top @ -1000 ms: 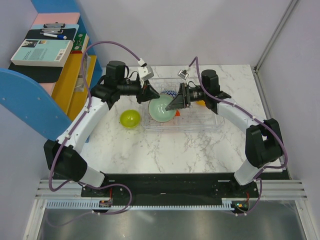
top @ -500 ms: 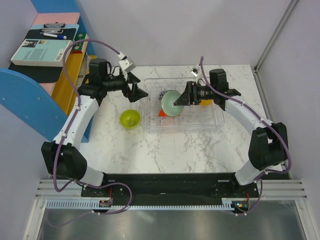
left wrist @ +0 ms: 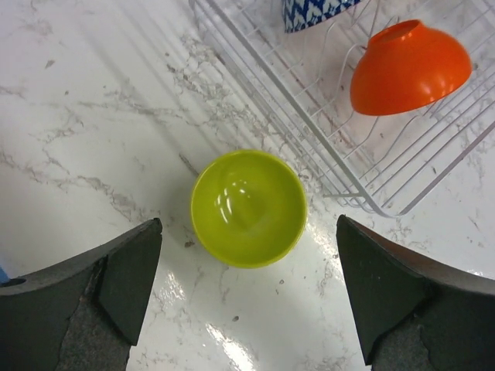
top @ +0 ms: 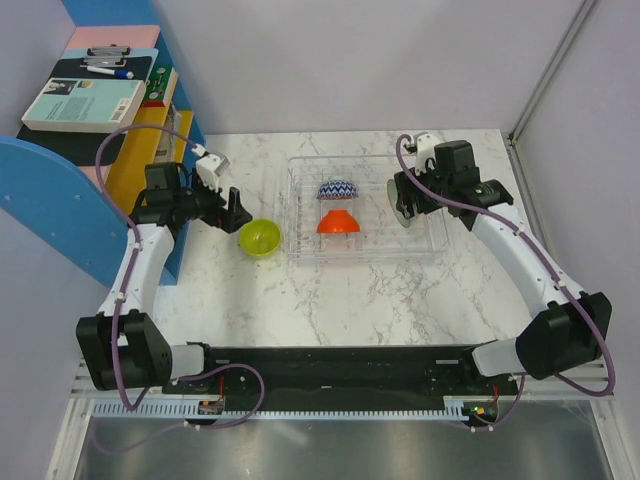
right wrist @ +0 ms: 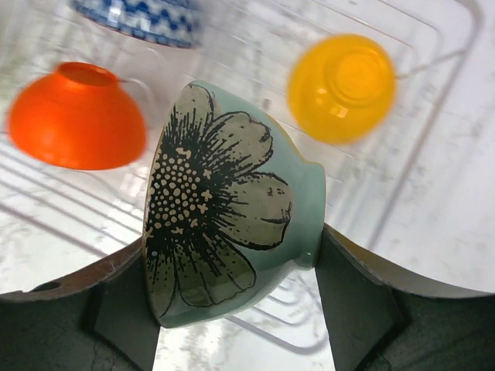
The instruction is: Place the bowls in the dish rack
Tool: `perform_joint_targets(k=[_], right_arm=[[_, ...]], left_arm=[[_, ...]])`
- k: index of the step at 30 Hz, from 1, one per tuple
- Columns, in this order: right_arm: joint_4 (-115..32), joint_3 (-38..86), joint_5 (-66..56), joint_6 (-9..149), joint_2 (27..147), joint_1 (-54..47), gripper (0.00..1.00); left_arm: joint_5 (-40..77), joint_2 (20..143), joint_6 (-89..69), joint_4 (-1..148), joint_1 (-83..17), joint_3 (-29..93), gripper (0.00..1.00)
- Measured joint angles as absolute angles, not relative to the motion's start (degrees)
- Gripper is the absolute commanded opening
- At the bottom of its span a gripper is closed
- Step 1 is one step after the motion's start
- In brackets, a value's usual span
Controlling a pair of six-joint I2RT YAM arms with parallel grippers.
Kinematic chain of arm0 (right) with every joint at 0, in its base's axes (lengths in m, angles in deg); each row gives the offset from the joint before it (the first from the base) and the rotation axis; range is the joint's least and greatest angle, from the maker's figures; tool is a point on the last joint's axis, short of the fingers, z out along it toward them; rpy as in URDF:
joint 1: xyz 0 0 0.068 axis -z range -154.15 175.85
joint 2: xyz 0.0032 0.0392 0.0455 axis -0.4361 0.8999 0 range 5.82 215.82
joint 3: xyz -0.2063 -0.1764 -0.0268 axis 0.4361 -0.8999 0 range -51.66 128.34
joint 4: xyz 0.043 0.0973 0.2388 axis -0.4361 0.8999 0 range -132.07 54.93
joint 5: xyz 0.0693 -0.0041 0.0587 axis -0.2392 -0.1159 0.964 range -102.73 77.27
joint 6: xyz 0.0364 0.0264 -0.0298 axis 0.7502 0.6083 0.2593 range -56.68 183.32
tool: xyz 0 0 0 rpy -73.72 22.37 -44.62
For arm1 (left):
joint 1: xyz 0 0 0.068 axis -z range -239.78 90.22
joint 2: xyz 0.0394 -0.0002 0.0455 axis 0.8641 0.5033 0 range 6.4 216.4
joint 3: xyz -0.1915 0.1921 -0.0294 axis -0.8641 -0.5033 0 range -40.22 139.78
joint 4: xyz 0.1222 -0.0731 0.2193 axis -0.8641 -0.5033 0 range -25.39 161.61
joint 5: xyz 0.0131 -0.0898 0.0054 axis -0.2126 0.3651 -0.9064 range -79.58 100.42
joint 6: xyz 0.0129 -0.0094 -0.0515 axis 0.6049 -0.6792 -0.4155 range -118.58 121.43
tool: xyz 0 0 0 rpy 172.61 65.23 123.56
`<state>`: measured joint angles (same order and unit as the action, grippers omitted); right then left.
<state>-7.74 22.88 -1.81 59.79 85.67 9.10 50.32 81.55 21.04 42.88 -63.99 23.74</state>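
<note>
The left hand (top: 236, 208) is hovering well above the marble tabletop (top: 330, 300) with its two fingers (left wrist: 128, 278) spread wide and gripping nothing. The lime green bowl (left wrist: 248, 207) is sitting upright on the tabletop below this hand. In the left wrist view it is lying between the two spread fingers, untouched by either. It is resting just outside the near left corner of the dish rack (top: 380, 252), apart from its wall.

The right hand (top: 402, 205) is reaching over the right part of the rack. Its fingers (right wrist: 360, 305) are clamping the pale mint bowl (right wrist: 232, 209) between them. This bowl is carrying a black flower print on its outer wall and is being held tipped on its side. It is hanging well clear of the ribs below.

Three bowls are resting inside the rack. The red-orange bowl (top: 339, 221) is lying tilted with its base uppermost, and the zigzag bowl (top: 338, 189) is standing just behind it. The yellow-orange bowl (right wrist: 343, 86) is lying base up farther right, blurred in the right wrist view.
</note>
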Motion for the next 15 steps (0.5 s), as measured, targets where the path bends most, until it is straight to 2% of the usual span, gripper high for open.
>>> perform_joint_targets(k=[7,15], right_arm=[[-3.2,22.88,-18.75,55.68,88.01,6.89,0.0],[-2.61,22.86,-31.4,54.52,94.57,0.47,0.0]], left_arm=[[47.11,80.48,22.11,41.39,-65.04,18.06,1.0],[46.45,77.64,22.16,41.72,-66.59,15.48,1.0]])
